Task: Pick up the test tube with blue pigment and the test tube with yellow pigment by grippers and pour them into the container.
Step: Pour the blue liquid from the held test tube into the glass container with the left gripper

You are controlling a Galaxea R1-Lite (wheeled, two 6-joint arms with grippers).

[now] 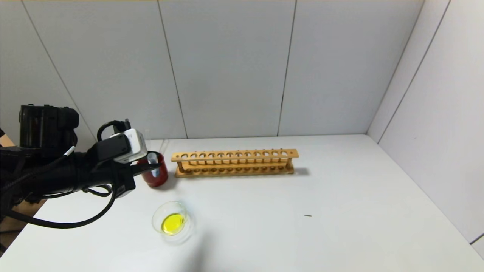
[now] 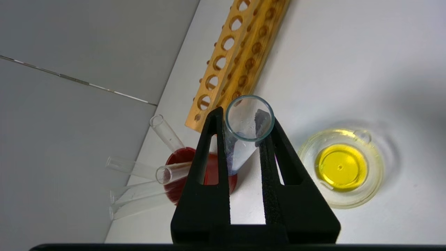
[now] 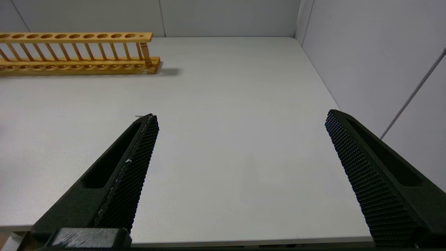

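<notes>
The left end effector (image 2: 244,137) is clamped on the thin clear glass test tube with blue pigment (image 2: 244,139), held roughly upright over the dark red opaque cup (image 1: 155,172). The shallow clear glass container (image 1: 172,223), already holding yellow liquid, sits on the white counter (image 1: 302,211) nearer the robot than that cup, so the coming move likely carries the tube that way. The right end effector (image 3: 240,146) hangs wide open, well apart.

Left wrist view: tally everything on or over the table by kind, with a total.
Test tube with blue pigment, in the left gripper: 1
Clear empty tubes leaning in the cup: 5, as far as the glass shows
Red cup: 1
Container holding yellow liquid: 1
Wooden rack: 1
Total: 9
</notes>
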